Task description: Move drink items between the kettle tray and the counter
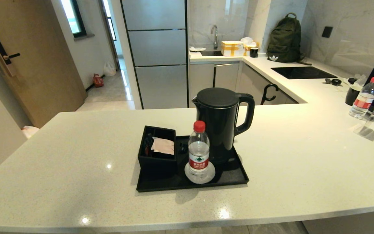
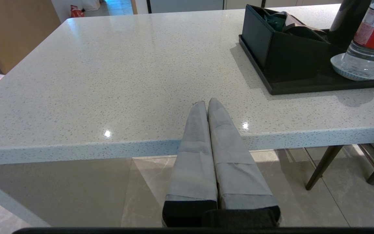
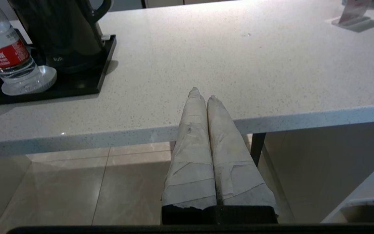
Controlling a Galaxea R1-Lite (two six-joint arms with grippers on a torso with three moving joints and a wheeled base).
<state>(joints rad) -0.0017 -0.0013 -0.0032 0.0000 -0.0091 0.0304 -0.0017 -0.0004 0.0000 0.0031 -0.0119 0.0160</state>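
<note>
The black kettle [image 1: 221, 125] stands upright at the back of the black tray [image 1: 229, 177], its handle to the right. In front of it the small water bottle [image 1: 198, 149] with red cap stands on the white coaster [image 1: 206, 177]. The black sachet box [image 1: 157, 152] fills the tray's left part. My left gripper [image 2: 206, 102] is shut and empty, at the counter's [image 1: 76, 162] front edge, left of the tray [image 2: 304, 87]. My right gripper [image 3: 202, 94] is shut and empty at the front edge, right of the tray [image 3: 76, 86]. Neither arm shows in the head view.
A second red-capped bottle [image 1: 364, 97] stands at the counter's far right, beside a dark cup [image 1: 352, 96] and a clear stand [image 1: 368, 125]. A backpack [image 1: 284, 39] and boxes [image 1: 232, 48] sit on the back counter by the sink. Chair legs [image 2: 323, 165] stand under the counter.
</note>
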